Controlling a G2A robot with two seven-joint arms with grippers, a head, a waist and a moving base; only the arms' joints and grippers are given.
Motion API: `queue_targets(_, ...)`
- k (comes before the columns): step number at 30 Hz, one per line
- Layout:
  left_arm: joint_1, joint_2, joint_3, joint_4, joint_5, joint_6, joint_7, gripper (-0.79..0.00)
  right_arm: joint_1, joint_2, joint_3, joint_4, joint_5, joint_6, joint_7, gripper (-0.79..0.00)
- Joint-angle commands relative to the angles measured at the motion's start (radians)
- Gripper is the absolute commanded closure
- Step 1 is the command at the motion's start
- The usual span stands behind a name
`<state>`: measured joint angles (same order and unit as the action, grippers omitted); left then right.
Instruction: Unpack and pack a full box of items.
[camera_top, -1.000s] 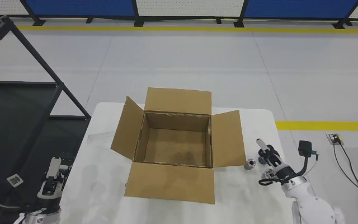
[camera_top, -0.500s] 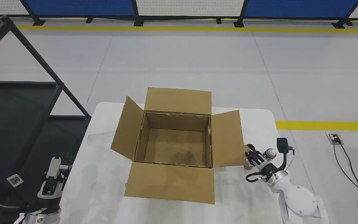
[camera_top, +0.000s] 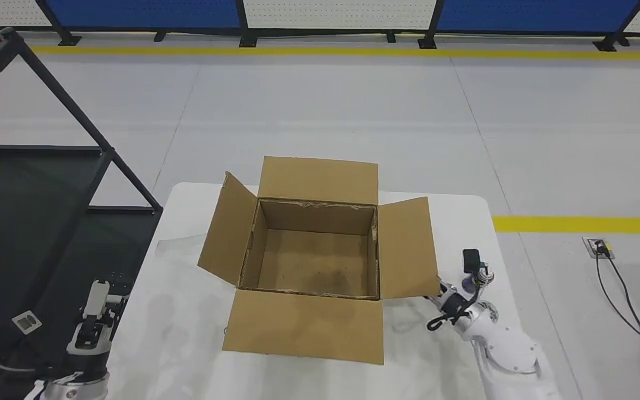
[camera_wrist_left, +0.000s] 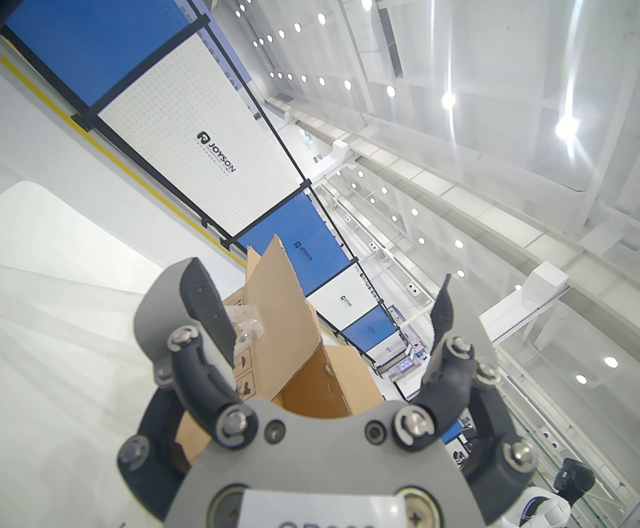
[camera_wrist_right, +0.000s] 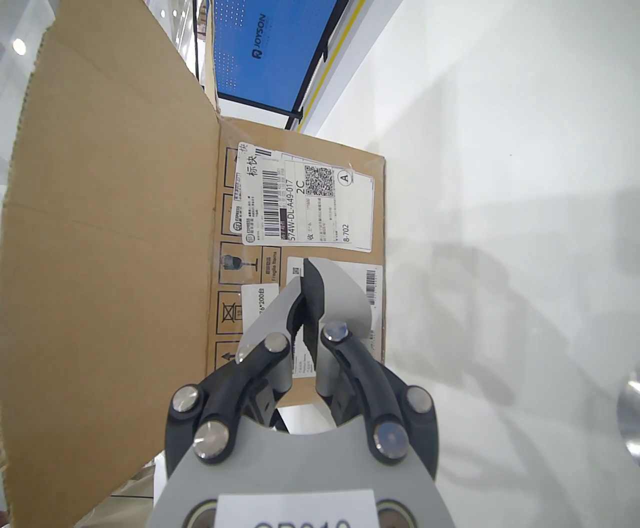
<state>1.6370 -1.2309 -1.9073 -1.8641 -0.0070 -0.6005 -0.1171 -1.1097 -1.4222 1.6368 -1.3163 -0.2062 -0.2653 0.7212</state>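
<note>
An open cardboard box (camera_top: 305, 328) stands mid-table with all flaps folded out, and its inside looks bare. My right gripper (camera_top: 443, 294) lies low at the box's right side, under the edge of the right flap. Seen from the right wrist, that gripper (camera_wrist_right: 306, 287) is shut with nothing between its fingers and points at the labelled box wall (camera_wrist_right: 300, 200). A small silvery round item (camera_wrist_right: 631, 412) sits on the table beside it. My left gripper (camera_top: 97, 296) hangs off the table's front left corner. It (camera_wrist_left: 320, 280) is open, empty and tilted upward, with the box (camera_wrist_left: 280, 320) beyond it.
The white table (camera_top: 180, 340) has free surface on both sides of the box and along the front. A black metal frame (camera_top: 60, 200) stands to the left of the table. The floor lies beyond the far edge.
My right arm has swung left from the table's right edge to the box's right flap, covering in the top view the spot where the small silvery item stood. The left arm has stayed put.
</note>
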Motion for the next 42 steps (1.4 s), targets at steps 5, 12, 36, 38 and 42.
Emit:
queue_targets(5,0.000,0.000,0.000,0.000,0.000,0.000,0.000,-0.785,0.050,0.006,-0.039,0.046,-0.009,0.011,0.005,0.000)
queue_targets(12,0.000,0.000,0.000,0.000,0.000,0.000,0.000,-0.785,0.094,0.011,-0.075,0.098,0.006,0.000,0.004,0.000)
queue_targets(36,0.000,0.000,0.000,0.000,0.000,0.000,0.000,-0.785,0.203,0.029,-0.177,0.207,0.013,-0.011,0.011,0.000)
queue_targets(38,0.000,0.000,0.000,0.000,0.000,0.000,0.000,-0.785,0.210,0.031,-0.184,0.215,0.015,-0.011,0.012,0.000)
queue_targets(42,0.000,0.000,0.000,0.000,0.000,0.000,0.000,-0.785,0.217,0.034,-0.193,0.225,0.023,-0.015,0.010,0.000)
